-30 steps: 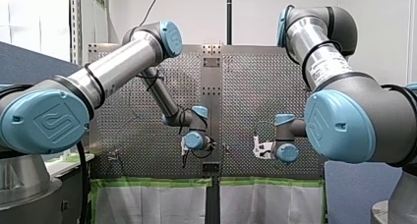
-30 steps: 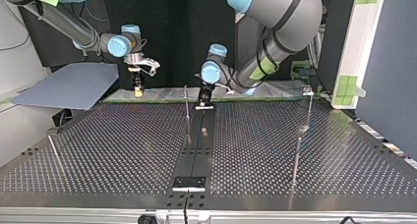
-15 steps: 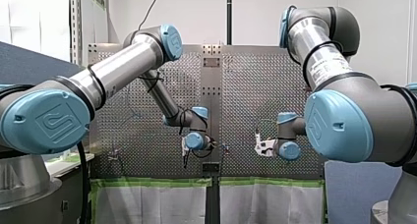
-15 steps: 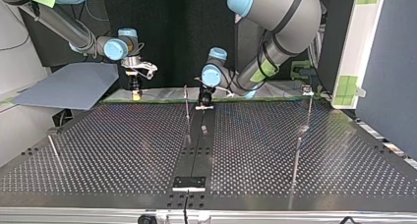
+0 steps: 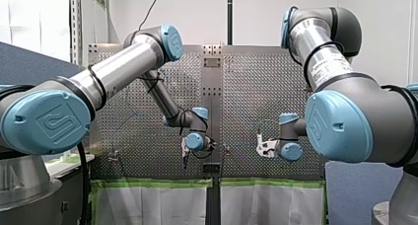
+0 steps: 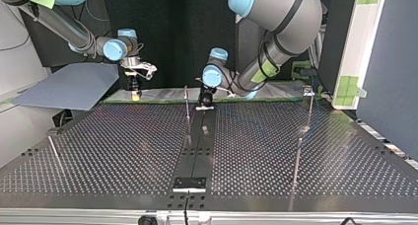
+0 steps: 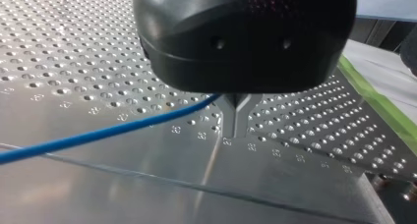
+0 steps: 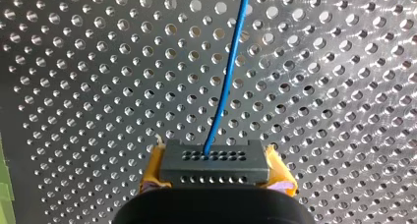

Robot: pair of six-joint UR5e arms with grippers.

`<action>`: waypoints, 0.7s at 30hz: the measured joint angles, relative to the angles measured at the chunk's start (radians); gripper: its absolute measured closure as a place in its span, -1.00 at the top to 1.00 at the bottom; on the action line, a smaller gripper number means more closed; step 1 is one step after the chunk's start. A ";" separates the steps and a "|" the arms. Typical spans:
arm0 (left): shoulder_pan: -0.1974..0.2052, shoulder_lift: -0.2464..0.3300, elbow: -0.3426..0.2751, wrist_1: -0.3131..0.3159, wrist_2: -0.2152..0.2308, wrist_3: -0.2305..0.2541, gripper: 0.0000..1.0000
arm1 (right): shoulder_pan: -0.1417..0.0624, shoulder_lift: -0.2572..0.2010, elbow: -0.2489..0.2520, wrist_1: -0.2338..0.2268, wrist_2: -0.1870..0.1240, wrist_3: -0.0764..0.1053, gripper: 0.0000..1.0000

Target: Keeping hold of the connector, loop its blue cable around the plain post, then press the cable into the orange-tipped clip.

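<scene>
1. The perforated table [image 6: 123, 151] is bare, shiny metal, with a dark centre strip [image 6: 197, 151] down its middle.
2. My left gripper [image 7: 236, 108] sits low at the strip's far end. Its metal fingers look pressed together, with the blue cable [image 8: 223, 86] emerging from them, so I judge it pinches the cable.
3. My right gripper [image 8: 215, 171] clamps the connector [image 8: 215, 159] between yellow pads, near the table's far edge at the top view's left.
4. The connector looks small, rigid and light, and its flat sides suit the hold.
5. The cable leaves the connector's face. It looks thin, limp and slippery on metal, so looping likely needs tension.
6. A thin post [image 6: 187, 102] just beside my left gripper may obstruct it. Another post [image 6: 297, 153] stands well apart. I cannot make out any orange tip.
</scene>
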 joint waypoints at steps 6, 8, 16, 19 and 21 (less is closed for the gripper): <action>0.000 0.000 0.000 -0.004 -0.002 0.000 -1.00 | 0.000 0.006 0.000 0.002 -0.012 -0.002 -1.00; 0.000 0.000 0.000 -0.007 -0.002 0.000 -1.00 | 0.000 0.008 0.000 0.002 -0.013 -0.004 -1.00; 0.000 0.000 0.000 -0.025 -0.024 0.015 -0.15 | 0.001 0.030 -0.003 0.000 -0.016 -0.007 -1.00; -0.002 0.000 0.000 -0.044 -0.049 0.035 -0.22 | 0.001 0.033 -0.004 0.000 -0.016 -0.007 -1.00; -0.004 0.000 -0.001 -0.058 -0.065 0.049 -0.22 | 0.002 0.034 -0.004 0.000 -0.016 -0.007 -1.00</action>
